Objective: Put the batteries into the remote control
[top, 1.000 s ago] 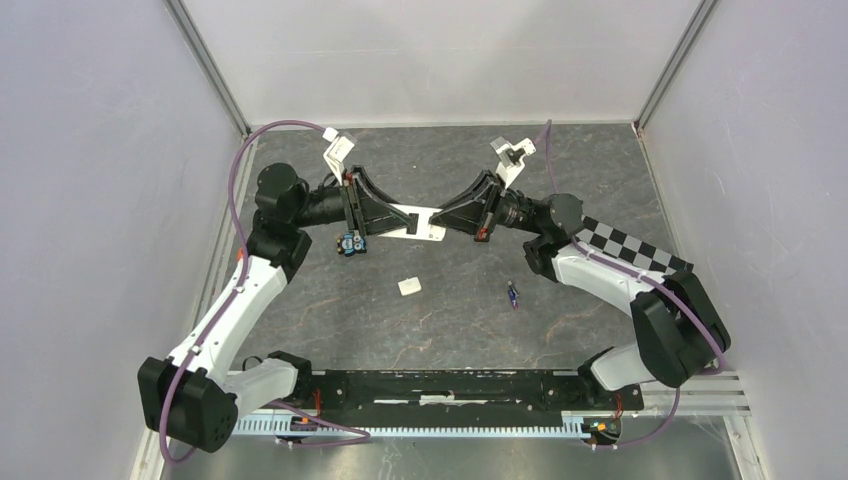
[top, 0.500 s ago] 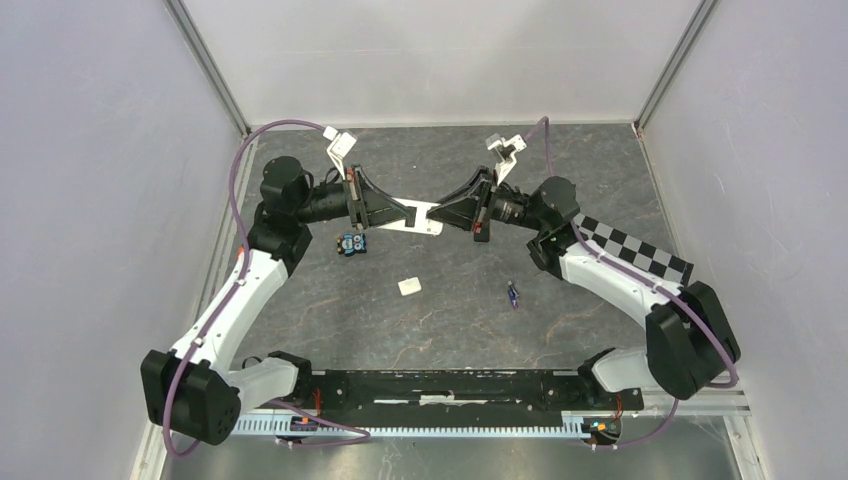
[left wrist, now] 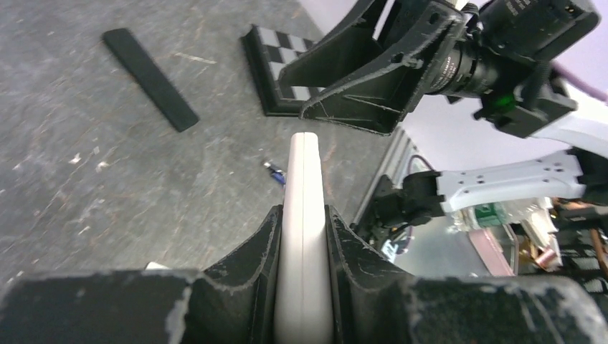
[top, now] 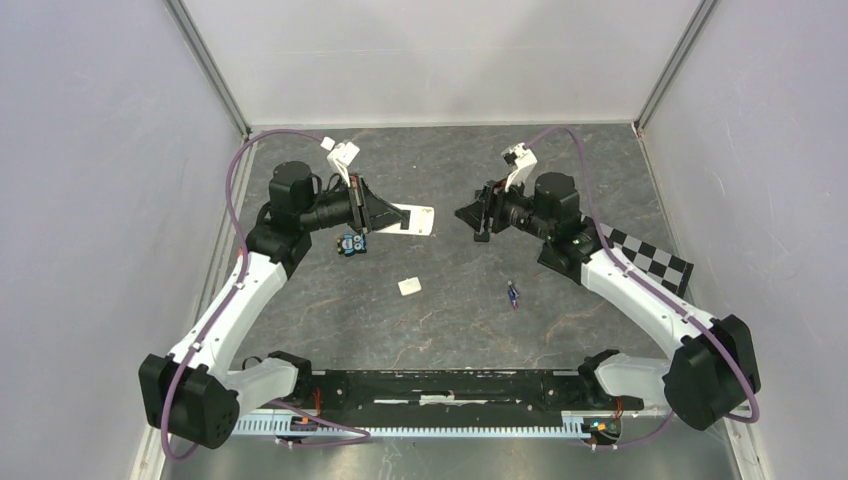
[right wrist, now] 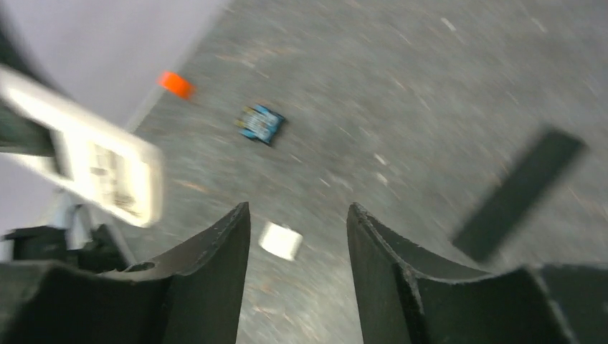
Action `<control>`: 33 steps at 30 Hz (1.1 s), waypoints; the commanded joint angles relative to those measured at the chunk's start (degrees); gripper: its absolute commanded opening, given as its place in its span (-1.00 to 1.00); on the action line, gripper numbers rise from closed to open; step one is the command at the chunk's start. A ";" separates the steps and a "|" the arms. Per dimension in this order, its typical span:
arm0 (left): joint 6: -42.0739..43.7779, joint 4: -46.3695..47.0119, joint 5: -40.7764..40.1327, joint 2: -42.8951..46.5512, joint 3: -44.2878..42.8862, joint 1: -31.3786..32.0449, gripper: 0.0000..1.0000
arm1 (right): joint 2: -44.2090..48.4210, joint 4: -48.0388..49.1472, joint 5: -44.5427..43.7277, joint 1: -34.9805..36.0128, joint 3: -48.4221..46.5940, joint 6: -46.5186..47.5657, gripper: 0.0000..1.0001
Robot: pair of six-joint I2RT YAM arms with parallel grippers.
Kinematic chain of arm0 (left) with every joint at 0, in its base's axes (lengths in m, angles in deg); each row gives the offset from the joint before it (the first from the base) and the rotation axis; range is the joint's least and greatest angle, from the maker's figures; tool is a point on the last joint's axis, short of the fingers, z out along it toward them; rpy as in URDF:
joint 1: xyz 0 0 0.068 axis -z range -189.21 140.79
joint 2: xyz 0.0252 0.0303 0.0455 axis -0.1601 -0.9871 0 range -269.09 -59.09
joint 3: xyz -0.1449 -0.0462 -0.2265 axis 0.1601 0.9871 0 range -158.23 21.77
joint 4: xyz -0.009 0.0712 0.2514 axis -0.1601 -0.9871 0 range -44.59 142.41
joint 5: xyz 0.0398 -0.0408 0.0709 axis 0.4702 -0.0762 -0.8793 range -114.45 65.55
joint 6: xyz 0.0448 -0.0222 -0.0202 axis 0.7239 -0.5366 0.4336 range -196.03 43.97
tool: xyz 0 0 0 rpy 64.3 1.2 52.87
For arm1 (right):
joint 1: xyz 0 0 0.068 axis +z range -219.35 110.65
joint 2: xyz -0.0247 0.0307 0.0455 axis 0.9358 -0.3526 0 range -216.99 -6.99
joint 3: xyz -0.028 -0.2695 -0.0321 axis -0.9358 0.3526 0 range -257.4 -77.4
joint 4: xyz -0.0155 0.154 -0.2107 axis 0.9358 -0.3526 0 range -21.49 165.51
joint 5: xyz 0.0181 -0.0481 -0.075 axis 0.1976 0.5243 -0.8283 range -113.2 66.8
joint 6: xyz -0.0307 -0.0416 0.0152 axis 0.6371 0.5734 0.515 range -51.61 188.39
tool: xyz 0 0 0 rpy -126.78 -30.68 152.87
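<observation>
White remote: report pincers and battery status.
Left pincer shut on flat white plastic remote, off the table. Right pincer open, empty. Slim bluish-purple battery loose on dark stone-pattern table, untouched. Nothing covering it.

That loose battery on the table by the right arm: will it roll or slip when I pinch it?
Probably rolls: the battery is a slim cylinder lying on its side, so a sideways nudge may send it off. It looks tiny beside the open right gripper, so it may slip from a loose pinch.
</observation>
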 commanded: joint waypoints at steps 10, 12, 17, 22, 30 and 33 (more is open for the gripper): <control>4.67 -0.11 -7.06 3.02 3.32 -0.03 -0.96 | -4.81 -35.27 -29.69 -0.30 5.35 6.65 -0.19; 4.59 -0.11 -6.67 2.92 3.41 -0.03 -0.96 | -6.70 -35.27 -28.60 -0.25 5.73 7.18 -0.17; 4.27 -0.11 -5.93 3.10 3.73 -0.04 -0.96 | -10.68 -33.98 -27.42 -0.25 5.54 7.58 -0.17; 4.19 -0.10 -5.91 3.81 4.36 -0.03 -0.96 | -13.64 -34.26 -27.12 -0.25 4.65 7.75 -0.28; 4.14 -0.11 -5.82 4.04 4.76 -0.04 -0.96 | -15.70 -34.94 -27.30 -0.17 4.51 8.14 -0.39; 4.15 0.11 -5.82 3.88 4.55 -0.03 -0.96 | -16.40 -34.84 -28.41 -0.22 4.51 7.89 -0.52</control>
